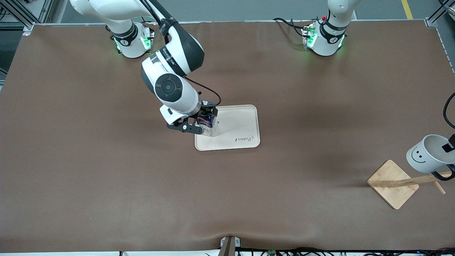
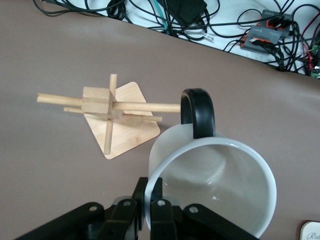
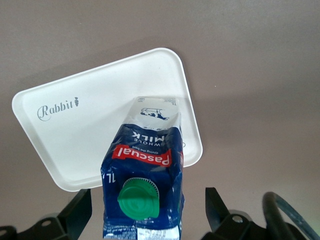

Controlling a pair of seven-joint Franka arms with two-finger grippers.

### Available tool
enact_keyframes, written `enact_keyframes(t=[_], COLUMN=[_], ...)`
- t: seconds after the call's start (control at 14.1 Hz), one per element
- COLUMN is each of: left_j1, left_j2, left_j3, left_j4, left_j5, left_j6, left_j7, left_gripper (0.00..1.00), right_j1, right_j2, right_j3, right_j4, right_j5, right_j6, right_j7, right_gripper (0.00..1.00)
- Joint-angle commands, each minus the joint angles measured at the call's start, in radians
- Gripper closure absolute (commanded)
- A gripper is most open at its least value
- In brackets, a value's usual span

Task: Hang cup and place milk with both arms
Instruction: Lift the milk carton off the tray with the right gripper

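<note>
The milk (image 1: 209, 125) stands upright on the white tray (image 1: 241, 121), at the tray's edge toward the right arm's end. My right gripper (image 1: 208, 121) is open around its top, with the fingers (image 3: 80, 212) apart from the carton's sides. The green cap and the blue carton (image 3: 145, 165) show in the right wrist view. My left gripper (image 1: 448, 145) is shut on the rim of the cup (image 1: 424, 154) and holds it tilted over the wooden rack (image 1: 392, 185). The cup's black handle (image 2: 197, 112) is at the tip of a rack peg (image 2: 145, 106).
The tray (image 3: 75, 135) lies mid-table and bears the word Rabbit. The rack's square base (image 2: 127, 137) stands near the left arm's end of the table, with several pegs sticking out. Cables and boxes (image 2: 265, 32) lie off the table's edge.
</note>
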Motion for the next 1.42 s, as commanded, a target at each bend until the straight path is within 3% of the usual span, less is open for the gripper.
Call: enact_keyframes(t=[0.0, 0.5, 0.57, 0.71, 0.78, 0.85, 0.93, 1.07, 1.35], left_j1=[0.009, 0.000, 0.003, 0.014, 0.014, 0.014, 0.014, 0.015, 0.027], left_j2=[-0.002, 0.019, 0.029, 0.038, 0.042, 0.046, 0.047, 0.050, 0.061], left_j3=[-0.007, -0.010, -0.010, -0.010, -0.010, -0.010, -0.008, -0.007, -0.007], left_j4=[-0.014, -0.013, -0.013, -0.016, -0.015, -0.016, -0.018, -0.019, -0.019], left_j5=[-0.036, -0.042, -0.041, -0.044, -0.045, -0.051, -0.053, -0.053, -0.053], left_j6=[0.035, 0.056, 0.058, 0.067, 0.069, 0.070, 0.072, 0.070, 0.078], left_j7=[0.008, 0.008, 0.014, 0.033, 0.037, 0.037, 0.037, 0.037, 0.036], left_gripper=[1.00, 1.00, 1.00, 1.00, 1.00, 1.00, 1.00, 1.00, 1.00], right_j1=[0.013, 0.027, 0.031, 0.036, 0.041, 0.041, 0.038, 0.018, -0.082], right_j2=[-0.004, 0.006, 0.008, 0.019, 0.020, 0.022, 0.020, 0.020, 0.020], right_j3=[-0.007, -0.007, -0.007, -0.007, -0.007, -0.007, -0.007, -0.007, -0.013], right_j4=[-0.026, -0.045, -0.046, -0.046, -0.046, -0.045, -0.033, 0.009, 0.136], right_j5=[-0.020, -0.020, -0.020, -0.022, -0.023, -0.029, -0.022, -0.001, 0.162], right_j6=[0.049, 0.063, 0.066, 0.069, 0.077, 0.084, 0.074, 0.054, -0.127], right_j7=[0.026, 0.049, 0.058, 0.106, 0.106, 0.111, 0.141, 0.186, 0.186], right_gripper=[0.00, 0.00, 0.38, 0.44, 0.55, 0.94, 1.00, 1.00, 1.00])
